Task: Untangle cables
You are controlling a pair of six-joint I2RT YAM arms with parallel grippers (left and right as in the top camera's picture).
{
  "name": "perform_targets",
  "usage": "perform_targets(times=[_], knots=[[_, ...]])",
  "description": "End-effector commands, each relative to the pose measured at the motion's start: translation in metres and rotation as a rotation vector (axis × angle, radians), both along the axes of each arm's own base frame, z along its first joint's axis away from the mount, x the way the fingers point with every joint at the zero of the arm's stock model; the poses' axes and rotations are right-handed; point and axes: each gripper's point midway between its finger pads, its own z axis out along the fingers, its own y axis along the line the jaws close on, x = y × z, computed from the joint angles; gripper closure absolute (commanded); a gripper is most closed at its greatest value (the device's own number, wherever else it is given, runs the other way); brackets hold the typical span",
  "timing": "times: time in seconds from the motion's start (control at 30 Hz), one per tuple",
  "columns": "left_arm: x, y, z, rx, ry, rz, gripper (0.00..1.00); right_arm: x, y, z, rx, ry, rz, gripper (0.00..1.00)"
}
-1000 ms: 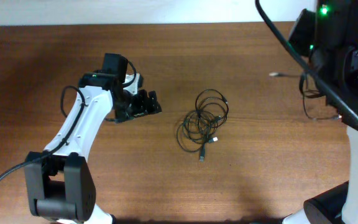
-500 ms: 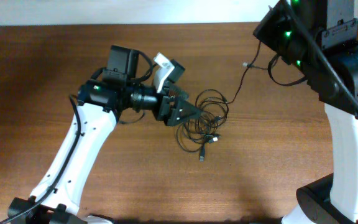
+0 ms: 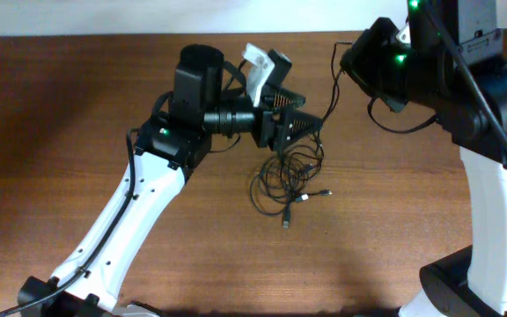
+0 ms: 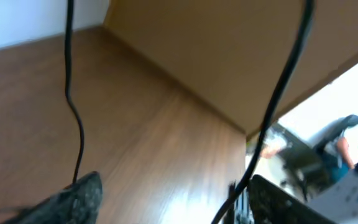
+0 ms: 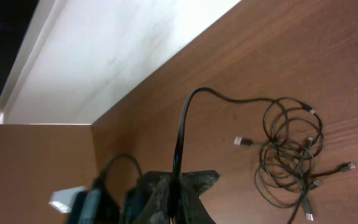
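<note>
The cables [image 3: 287,179] lie as a loose black coil mid-table, with plug ends [image 3: 326,192] sticking out at its lower right. One strand [image 3: 331,95] rises from the coil's top to my right gripper [image 3: 349,55], which hangs high at the back right. In the right wrist view that gripper [image 5: 176,190] is shut on the strand [image 5: 182,124], with the cables' coil [image 5: 291,155] below it. My left gripper [image 3: 311,113] hovers over the coil's top edge. In the left wrist view it [image 4: 173,205] is open; one strand [image 4: 73,118] runs by the left finger, another [image 4: 284,81] by the right.
The wooden table [image 3: 60,132] ends at a white wall strip [image 3: 148,13] along the back. The right arm's base [image 3: 500,255] stands at the right edge. A tan panel [image 4: 229,50] fills the top of the left wrist view.
My left arm has swung right and toward the back, to over the coil's top. My right gripper has moved left and lowered a strand. A plug end has slid out at the coil's right.
</note>
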Motion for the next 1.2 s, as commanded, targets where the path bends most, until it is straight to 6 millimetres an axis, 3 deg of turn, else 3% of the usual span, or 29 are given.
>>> perform_targets(times=[0.0,0.13,0.33,0.53,0.57,0.6,0.63,0.7,1.17], knots=[[-0.007,-0.003,0.029,-0.088,0.035,-0.024,0.28,-0.002,0.001,0.002,0.016,0.002,0.004,0.96],[-0.014,-0.006,0.045,-0.143,0.035,-0.074,0.36,-0.002,0.001,0.002,0.016,0.002,0.004,0.96],[-0.045,-0.013,0.062,-0.194,-0.017,-0.251,0.33,-0.002,0.001,0.002,0.016,0.002,0.004,0.96],[-0.03,-0.022,0.061,-0.183,-0.032,-0.141,0.36,-0.005,0.0,-0.001,0.011,0.016,0.005,0.96],[-0.027,-0.022,0.061,-0.182,-0.035,-0.124,0.39,-0.005,0.0,-0.001,0.01,0.018,0.004,0.96],[-0.024,-0.022,0.06,-0.181,-0.037,-0.109,0.51,-0.005,0.0,-0.001,0.009,0.02,0.005,0.96],[-0.023,-0.022,0.06,-0.181,-0.037,-0.103,0.73,-0.005,0.0,-0.002,0.009,0.021,0.004,0.96],[-0.023,-0.022,0.06,-0.18,-0.036,-0.098,0.79,-0.006,0.0,-0.002,0.008,0.023,0.005,0.96],[-0.022,-0.022,0.065,-0.192,-0.062,-0.098,0.8,-0.011,0.002,-0.006,0.012,0.051,0.021,0.96]])
